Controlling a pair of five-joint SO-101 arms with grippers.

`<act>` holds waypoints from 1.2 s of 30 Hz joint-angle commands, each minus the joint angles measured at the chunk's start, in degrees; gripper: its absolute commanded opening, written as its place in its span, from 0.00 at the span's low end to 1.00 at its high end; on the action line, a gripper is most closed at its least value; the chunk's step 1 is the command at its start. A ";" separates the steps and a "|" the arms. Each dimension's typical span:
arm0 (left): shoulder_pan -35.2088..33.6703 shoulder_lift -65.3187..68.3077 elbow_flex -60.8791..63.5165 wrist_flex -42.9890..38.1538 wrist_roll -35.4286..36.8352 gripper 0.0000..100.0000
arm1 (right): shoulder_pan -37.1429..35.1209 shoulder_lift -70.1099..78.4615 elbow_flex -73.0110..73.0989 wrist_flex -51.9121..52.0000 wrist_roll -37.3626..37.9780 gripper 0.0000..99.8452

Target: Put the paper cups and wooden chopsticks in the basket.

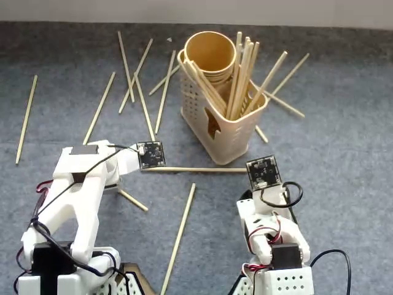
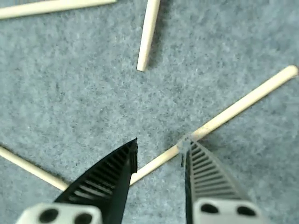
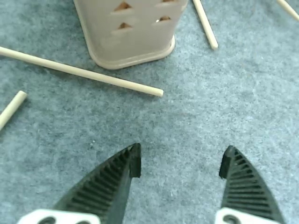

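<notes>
I see my left gripper (image 2: 160,148) spread open, low over the grey carpet (image 2: 70,93), with a pale, round wooden chopstick (image 2: 243,102) lying slantwise between its jaws. My right gripper (image 3: 182,161) gapes wide near the cream perforated basket (image 3: 131,42), which holds tan paper cups (image 1: 210,52).

The whole work surface is being covered by a grey-blue carpet (image 1: 344,184) with a short, fuzzy nap. Along its far edge, a pale, plain strip (image 1: 196,9) is being left bare. Everything is being lit softly and evenly, and only faint shadows are being cast on the carpet.
</notes>
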 commanded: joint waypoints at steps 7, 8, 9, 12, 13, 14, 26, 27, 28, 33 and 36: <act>-1.36 0.22 -2.07 11.34 -25.14 0.18 | -0.40 -0.66 -0.22 -0.04 -0.18 0.28; -1.27 0.48 -2.07 12.04 -25.49 0.18 | -0.40 -0.66 -0.22 -0.04 -0.18 0.28; -1.19 0.75 -1.98 12.31 -25.58 0.18 | -0.40 -0.66 -0.22 -0.04 -0.18 0.28; -0.92 0.84 -1.63 11.08 -25.41 0.18 | -0.40 -0.66 -0.22 -0.04 -0.18 0.28; -0.75 0.84 -1.01 10.29 -25.32 0.18 | -0.40 -0.66 -0.22 -0.04 -0.18 0.28; -0.31 0.84 -0.40 8.70 -25.23 0.18 | -0.40 -0.66 -0.22 -0.04 -0.18 0.28; 7.52 0.92 5.93 -9.32 -10.20 0.19 | -0.40 -0.66 -0.22 -0.04 -0.18 0.28; 8.13 0.92 5.41 -9.32 -8.18 0.18 | -0.40 -0.66 -0.22 -0.04 -0.18 0.28; 8.66 0.92 4.97 -9.32 -6.51 0.18 | -0.40 -0.66 -0.22 -0.04 -0.18 0.28; 10.42 1.01 5.32 -9.14 -3.96 0.18 | -0.40 -0.66 -0.22 -0.04 -0.18 0.28; 10.95 2.77 6.11 -9.23 -4.04 0.17 | -0.40 -0.66 -0.22 -0.04 -0.18 0.28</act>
